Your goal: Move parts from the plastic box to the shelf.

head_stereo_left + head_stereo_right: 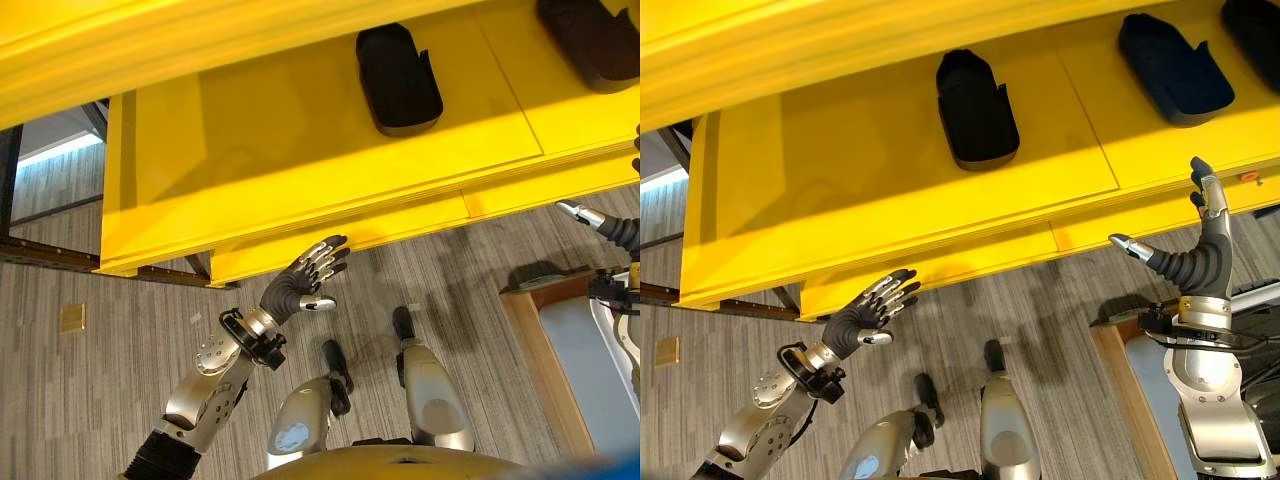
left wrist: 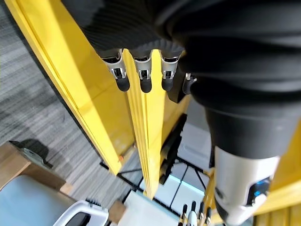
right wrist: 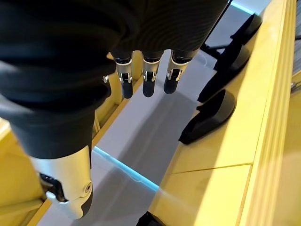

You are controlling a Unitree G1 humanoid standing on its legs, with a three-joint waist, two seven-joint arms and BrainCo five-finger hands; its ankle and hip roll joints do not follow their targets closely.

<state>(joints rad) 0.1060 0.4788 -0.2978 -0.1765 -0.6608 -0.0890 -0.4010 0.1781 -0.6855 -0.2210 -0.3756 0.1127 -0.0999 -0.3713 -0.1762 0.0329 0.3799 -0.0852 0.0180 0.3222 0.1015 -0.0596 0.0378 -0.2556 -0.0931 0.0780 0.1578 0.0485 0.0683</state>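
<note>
- Hovering empty just below the near edge of the yellow shelf [image 1: 890, 190]: left hand [image 1: 865, 315], fingers loosely spread, nothing in the palm.
- Raised at the right, close under the same edge: right hand [image 1: 1200, 255], fingers straight and pointing up, thumb out to the side, likewise holding nothing.
- Resting on the shelf board, well apart from both hands: black moulded part [image 1: 975, 110] near the middle, second black part [image 1: 1175, 70] further right, third part [image 1: 1255, 25] cut off at the far right corner.
- Lined up in a row along the board in the right wrist view.
- Partly visible at the lower right, beside the right arm: pale box with a wooden rim [image 1: 1120, 385], contents impossible to make out.
- Judged mid-task: several parts already shelved, no part in hand, next likely a return to the box for another, if any remain.
</note>
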